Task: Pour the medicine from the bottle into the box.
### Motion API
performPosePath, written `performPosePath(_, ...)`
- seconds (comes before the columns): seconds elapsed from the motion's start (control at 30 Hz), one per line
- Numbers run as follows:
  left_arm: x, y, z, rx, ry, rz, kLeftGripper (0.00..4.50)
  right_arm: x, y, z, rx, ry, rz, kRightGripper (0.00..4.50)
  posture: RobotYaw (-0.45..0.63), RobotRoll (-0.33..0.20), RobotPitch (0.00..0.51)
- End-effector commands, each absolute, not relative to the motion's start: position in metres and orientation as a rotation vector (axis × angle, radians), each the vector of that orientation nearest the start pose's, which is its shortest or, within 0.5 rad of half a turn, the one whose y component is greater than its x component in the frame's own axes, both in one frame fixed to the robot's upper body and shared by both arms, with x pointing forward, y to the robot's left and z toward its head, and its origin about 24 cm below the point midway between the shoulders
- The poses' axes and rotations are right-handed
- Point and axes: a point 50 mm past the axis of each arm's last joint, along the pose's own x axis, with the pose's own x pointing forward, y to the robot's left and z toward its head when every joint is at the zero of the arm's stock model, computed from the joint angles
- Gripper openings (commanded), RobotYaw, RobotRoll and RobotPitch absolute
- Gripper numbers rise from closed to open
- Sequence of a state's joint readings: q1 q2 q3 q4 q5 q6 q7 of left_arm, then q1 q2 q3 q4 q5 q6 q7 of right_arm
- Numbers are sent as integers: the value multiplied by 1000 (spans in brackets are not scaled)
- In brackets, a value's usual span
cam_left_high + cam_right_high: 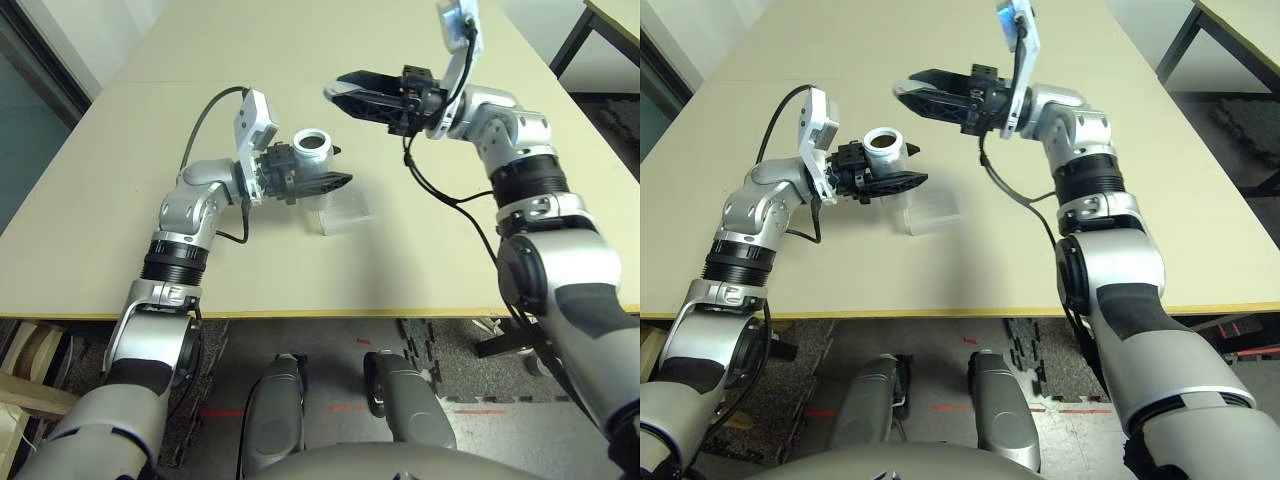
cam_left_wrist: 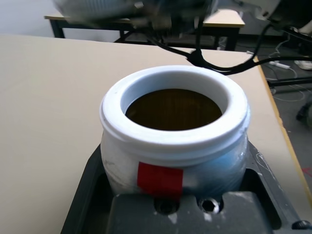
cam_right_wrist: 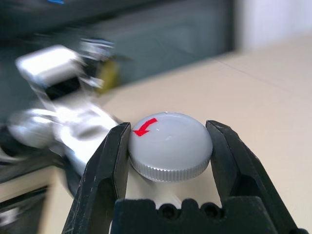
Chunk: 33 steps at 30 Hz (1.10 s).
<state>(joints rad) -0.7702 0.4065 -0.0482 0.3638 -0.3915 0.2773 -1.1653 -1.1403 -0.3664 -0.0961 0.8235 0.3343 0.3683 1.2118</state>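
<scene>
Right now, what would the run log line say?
left gripper: holding open bottle upright | right gripper: holding cap | box: on table | pour: not yet done

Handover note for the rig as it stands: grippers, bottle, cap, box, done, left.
Left gripper: shut on the bottle, upright, mouth open, red mark on its side.
Right gripper: shut on the cap, held clear of the bottle, above the table.
Box: on the table, just beside and below the bottle as the left eye sees it.
Done: bottle uncapped.
Left: tip the bottle over the box and pour. Medicine not discernible in the box or bottle.
</scene>
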Motion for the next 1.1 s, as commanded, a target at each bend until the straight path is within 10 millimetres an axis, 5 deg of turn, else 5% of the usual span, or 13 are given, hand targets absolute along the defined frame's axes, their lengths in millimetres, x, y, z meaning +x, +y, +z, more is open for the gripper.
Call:
performPosePath(0.03,342,145,183,108,-86,-1219,2714,387,-168,221,34,26,1022,2586,-59,0,139)
performPosePath(0.37,349,158,184,123,-76,-1112,2714,381,-234,185,-80,216,627,2586,-69,0,140)
performPosePath(0.9,361,164,186,161,-89,-999,2714,384,-256,145,-131,380,420,2586,-59,0,141)
performPosePath(1.1,365,165,185,172,-84,-977,2714,387,-251,152,-141,309,451,4479,-67,0,141)
